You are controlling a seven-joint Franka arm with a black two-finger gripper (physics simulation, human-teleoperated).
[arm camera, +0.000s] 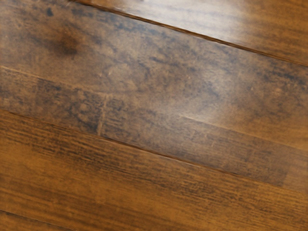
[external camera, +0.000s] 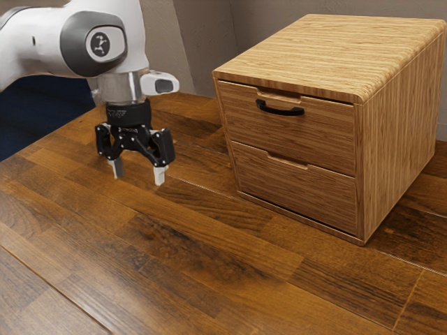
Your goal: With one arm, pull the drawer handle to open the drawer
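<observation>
A light wooden cabinet (external camera: pixel 391 118) with two drawers stands on the dark plank table at the exterior view's right. Its upper drawer (external camera: pixel 286 125) carries a black handle (external camera: pixel 279 109) and sits flush with the front; the lower drawer (external camera: pixel 293 183) has no handle that I can see. My gripper (external camera: pixel 139 172) hangs at the exterior view's left, well apart from the cabinet, pointing straight down a little above the table. Its fingers stand open with nothing between them. The wrist view looks down on bare dark planks (arm camera: pixel 154 125).
The table (external camera: pixel 174 265) stretches wide in front of the cabinet and under my hand. A grey wall runs behind the cabinet, and a dark blue patch lies past the table edge at the exterior view's far left.
</observation>
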